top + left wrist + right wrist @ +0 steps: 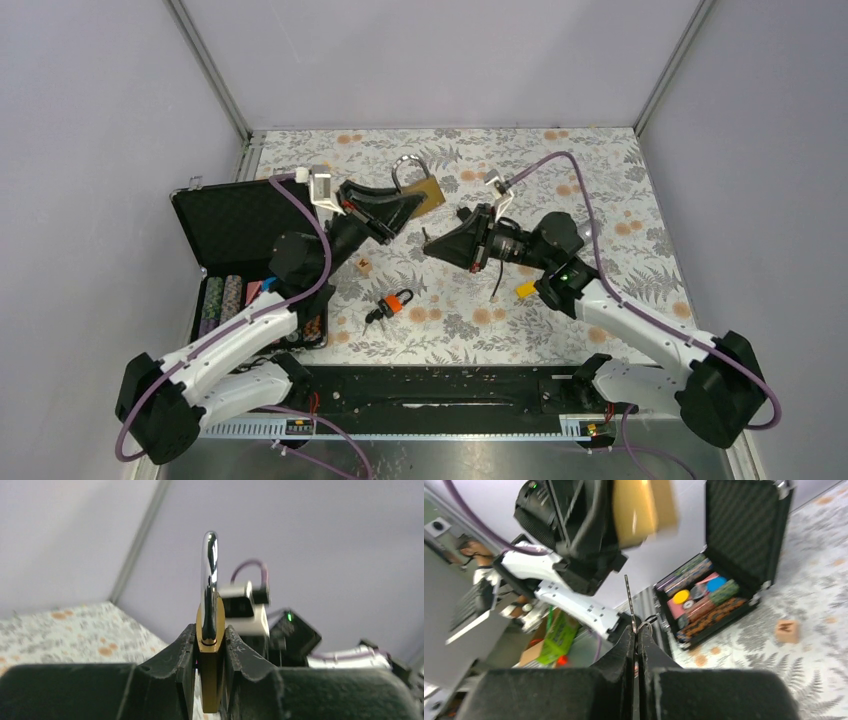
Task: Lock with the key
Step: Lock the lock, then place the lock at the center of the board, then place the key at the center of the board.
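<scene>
My left gripper (414,204) is shut on the lock (428,197), a small brass padlock, and holds it above the table with its silver shackle (407,170) pointing away. In the left wrist view the lock (210,670) sits edge-on between the fingers (177,650), shackle (209,570) up. My right gripper (430,243) is shut on a thin silver key (628,600) with a ring; the blade sticks out past the fingertips (626,640). The key tip is a short way below the blurred brass lock (639,510), apart from it.
An orange-and-black padlock with keys lies on the floral cloth in front of the arms. A small wooden cube (364,266) lies near it. An open black case (235,225) with coloured chips stands at the left. A yellow piece (525,289) lies under the right arm.
</scene>
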